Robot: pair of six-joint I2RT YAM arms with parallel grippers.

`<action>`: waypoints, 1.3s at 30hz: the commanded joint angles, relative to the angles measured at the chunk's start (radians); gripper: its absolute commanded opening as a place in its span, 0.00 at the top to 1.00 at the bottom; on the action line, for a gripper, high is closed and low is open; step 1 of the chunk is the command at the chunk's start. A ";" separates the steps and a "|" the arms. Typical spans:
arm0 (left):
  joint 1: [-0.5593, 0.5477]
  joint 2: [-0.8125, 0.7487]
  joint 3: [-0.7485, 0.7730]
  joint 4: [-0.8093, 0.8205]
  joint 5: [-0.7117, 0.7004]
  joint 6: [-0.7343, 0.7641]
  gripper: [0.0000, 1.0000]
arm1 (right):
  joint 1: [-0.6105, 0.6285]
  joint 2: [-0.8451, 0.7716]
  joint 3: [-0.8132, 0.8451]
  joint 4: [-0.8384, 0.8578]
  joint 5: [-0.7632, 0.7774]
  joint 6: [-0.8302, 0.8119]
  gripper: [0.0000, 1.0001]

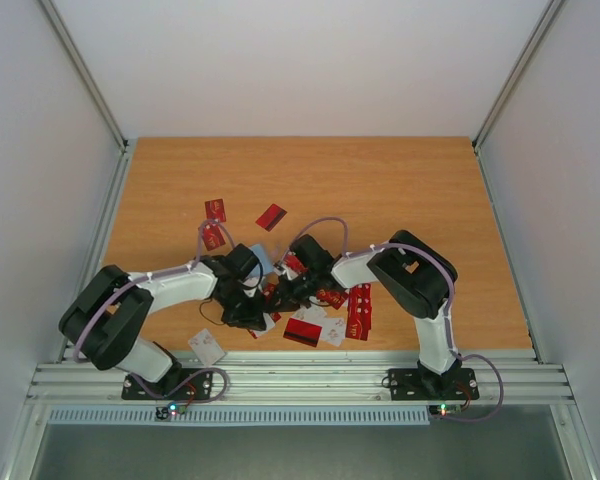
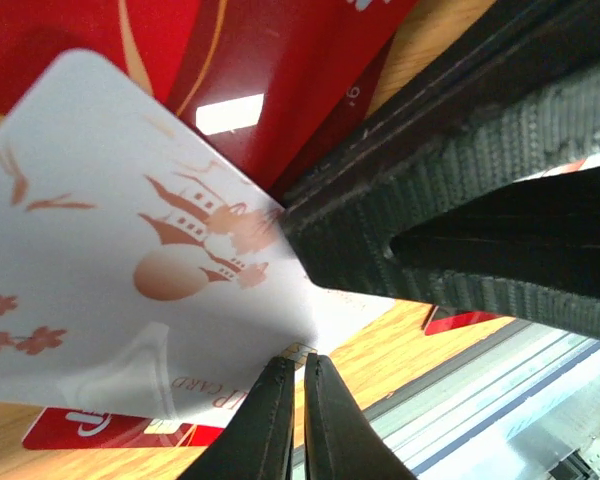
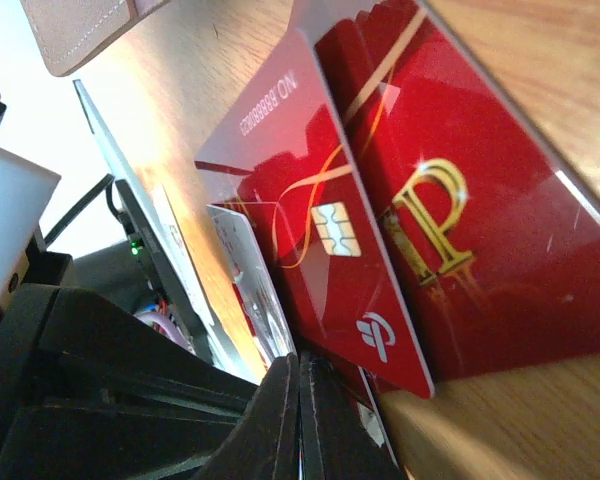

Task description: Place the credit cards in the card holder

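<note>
I work both arms close together near the front edge of the table (image 1: pixel 380 180), because most of the credit cards (image 1: pixel 358 310) lie there, scattered and overlapping; a few others lie apart further back.

The left gripper (image 2: pixel 298 365) has its fingers almost pressed together, with only a thin slit between them. As far as I can judge, they pinch the edge of a white card (image 2: pixel 110 250) with a pink drawing. The card fills the wrist view and looks raised above the red cards under it, so I think it is held up for loading. A black ribbed part (image 2: pixel 480 200) crosses this view from the right; I take it for the other arm, which shows how near the two are.

The right gripper (image 3: pixel 298 360) has its fingers fully together. The corner of a red chip card (image 3: pixel 320 250) runs down to the fingertips, but I cannot tell if it is caught between them or only touches them. This card leans over a red card with a gold letter (image 3: pixel 460 230), which lies flat on the wood.

Of the card holder (image 3: pixel 80 30) I see only a tan stitched corner at the top left of the right wrist view, apart from both grippers. No card shows in that corner, and the pocket opening is out of sight, so I cannot say what it contains. In the top view I cannot find it.
</note>
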 commanded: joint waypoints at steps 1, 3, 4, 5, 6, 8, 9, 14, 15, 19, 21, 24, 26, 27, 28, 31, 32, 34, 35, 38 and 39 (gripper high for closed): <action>-0.007 0.011 -0.039 0.114 -0.121 0.011 0.92 | 0.040 0.005 0.038 -0.024 -0.068 -0.022 0.99; -0.006 -0.025 -0.027 0.092 -0.121 0.000 0.92 | 0.040 0.003 0.048 -0.050 -0.064 -0.036 0.99; -0.007 -0.042 -0.022 0.080 -0.122 -0.005 0.92 | 0.040 0.002 0.053 -0.061 -0.062 -0.041 0.99; -0.007 -0.063 -0.015 0.065 -0.124 -0.012 0.91 | 0.040 -0.001 0.056 -0.071 -0.060 -0.045 0.99; -0.007 -0.084 -0.006 0.046 -0.127 -0.019 0.91 | 0.039 -0.003 0.056 -0.075 -0.059 -0.046 0.99; -0.007 -0.131 0.019 0.007 -0.132 -0.037 0.89 | 0.036 -0.008 0.053 -0.071 -0.061 -0.041 0.99; -0.007 -0.155 0.034 -0.018 -0.139 -0.044 0.88 | 0.034 -0.012 0.052 -0.070 -0.060 -0.039 0.99; 0.007 -0.281 0.089 -0.178 -0.237 -0.082 0.78 | 0.011 -0.039 0.030 -0.047 -0.066 -0.011 0.99; 0.014 -0.306 0.090 -0.204 -0.253 -0.092 0.76 | 0.006 -0.043 0.028 -0.041 -0.068 -0.003 0.99; 0.051 -0.401 0.062 -0.250 -0.266 -0.150 0.66 | -0.009 -0.053 0.014 -0.001 -0.077 0.035 0.99; 0.070 -0.451 0.040 -0.258 -0.267 -0.182 0.59 | -0.017 -0.060 0.005 0.021 -0.081 0.054 0.99; 0.110 -0.529 0.021 -0.277 -0.267 -0.211 0.44 | -0.034 -0.075 -0.022 0.068 -0.090 0.097 0.99; 0.138 -0.574 0.012 -0.274 -0.253 -0.221 0.37 | -0.052 -0.092 -0.039 0.102 -0.091 0.128 0.99; 0.151 -0.592 0.009 -0.269 -0.242 -0.230 0.34 | -0.060 -0.101 -0.045 0.113 -0.091 0.140 0.99; 0.161 -0.606 0.006 -0.261 -0.230 -0.236 0.31 | -0.066 -0.111 -0.049 0.116 -0.091 0.148 0.99; 0.180 -0.632 0.003 -0.235 -0.196 -0.254 0.28 | -0.080 -0.142 -0.051 0.097 -0.088 0.150 0.99; 0.184 -0.637 0.003 -0.226 -0.185 -0.257 0.27 | -0.084 -0.154 -0.049 0.087 -0.087 0.149 0.99; 0.190 -0.649 0.000 -0.202 -0.165 -0.270 0.26 | -0.091 -0.175 -0.050 0.077 -0.085 0.152 0.99; 0.192 -0.656 -0.003 -0.186 -0.154 -0.276 0.25 | -0.094 -0.183 -0.051 0.073 -0.087 0.155 0.99; 0.200 -0.676 -0.005 -0.150 -0.128 -0.310 0.24 | -0.105 -0.222 -0.052 0.066 -0.087 0.171 0.99; 0.203 -0.686 -0.001 -0.146 -0.124 -0.319 0.22 | -0.109 -0.238 -0.052 0.063 -0.087 0.179 0.99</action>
